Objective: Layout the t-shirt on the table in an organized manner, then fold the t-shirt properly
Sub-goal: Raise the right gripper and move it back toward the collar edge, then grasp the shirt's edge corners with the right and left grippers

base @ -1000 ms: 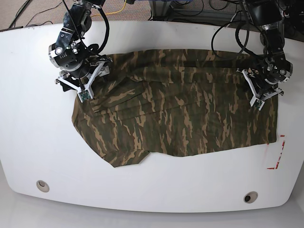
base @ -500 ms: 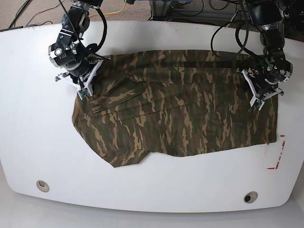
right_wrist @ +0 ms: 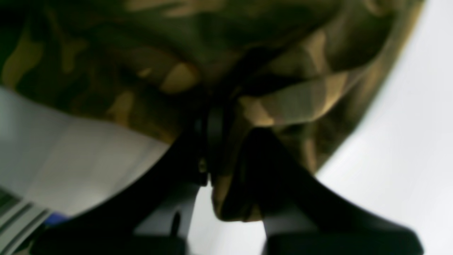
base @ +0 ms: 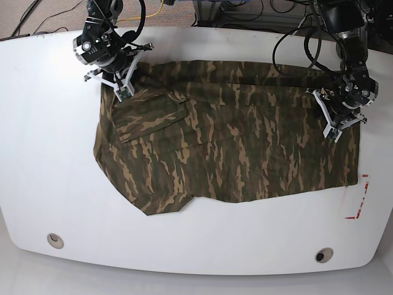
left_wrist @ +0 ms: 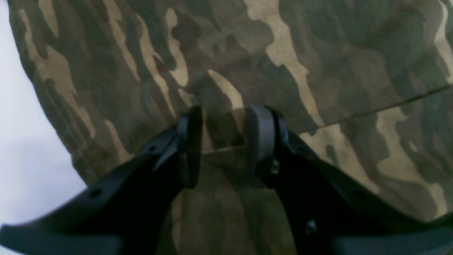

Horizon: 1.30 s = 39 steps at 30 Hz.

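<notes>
The camouflage t-shirt (base: 233, 147) lies spread across the white table (base: 49, 172), with one sleeve folded over at its left. My right gripper (base: 123, 91) is at the shirt's far left corner, near the table's back edge. In the right wrist view it (right_wrist: 226, 148) is shut on a bunched fold of the shirt (right_wrist: 177, 53). My left gripper (base: 334, 130) rests on the shirt's right end. In the left wrist view its jaws stand a little apart (left_wrist: 224, 141) over flat cloth (left_wrist: 318, 53), with a seam running between them.
A red tape outline (base: 359, 203) marks the table's right front. Two round grommet holes (base: 55, 239) (base: 323, 254) sit near the front edge. Cables and equipment lie beyond the back edge (base: 245, 12). Bare table shows left of the shirt (left_wrist: 21, 141).
My right gripper has moved toward the table's back edge with the shirt's corner in it, pulling the left part of the shirt up and flatter. The left arm has not moved.
</notes>
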### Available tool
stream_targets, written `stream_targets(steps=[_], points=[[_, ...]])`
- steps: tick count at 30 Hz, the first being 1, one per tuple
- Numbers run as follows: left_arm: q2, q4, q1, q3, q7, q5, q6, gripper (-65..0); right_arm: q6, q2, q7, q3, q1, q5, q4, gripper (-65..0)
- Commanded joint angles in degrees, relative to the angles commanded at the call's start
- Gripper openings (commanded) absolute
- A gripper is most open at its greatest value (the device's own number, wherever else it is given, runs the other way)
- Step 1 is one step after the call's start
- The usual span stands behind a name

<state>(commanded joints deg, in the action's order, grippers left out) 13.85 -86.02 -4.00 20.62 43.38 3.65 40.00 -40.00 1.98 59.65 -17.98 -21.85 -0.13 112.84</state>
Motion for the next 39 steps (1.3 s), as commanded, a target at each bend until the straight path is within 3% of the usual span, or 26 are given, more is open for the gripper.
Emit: stream_targets(steps=[9,15,24,32,35,39], points=[[0.09,0.0,0.09,0.0,-0.09,0.18,0.0,-45.4,0.0,-0.35,0.0,0.44,-1.93,0.09,0.0,-60.9],[0.26,0.09,0.09,0.0,-0.09,0.18,0.0,-45.4,0.0,-2.9,0.0,0.7,-2.37,0.09,-0.18,-60.9],[2.99,0.35,1.23,0.0,-0.09,-0.09,0.0,-45.4,0.0,-7.56,0.0,0.7,-3.25,0.09,-1.14,-60.9],[4.13,0.35,1.58,0.0,-0.09,-0.09,0.0,-45.4,0.0,-12.04,-0.09,0.62,-3.34,8.44,-6.33,-60.7],[4.13,0.35,1.58,0.0,-0.09,-0.09,0.0,-45.4,0.0,-12.13,-0.09,0.53,-3.43,10.37,-6.33,-55.8],[3.87,-0.09,1.58,0.0,-0.09,-0.09,0.0,-45.3,0.0,-11.69,-0.09,0.53,-3.52,11.43,-4.31,-37.3]])
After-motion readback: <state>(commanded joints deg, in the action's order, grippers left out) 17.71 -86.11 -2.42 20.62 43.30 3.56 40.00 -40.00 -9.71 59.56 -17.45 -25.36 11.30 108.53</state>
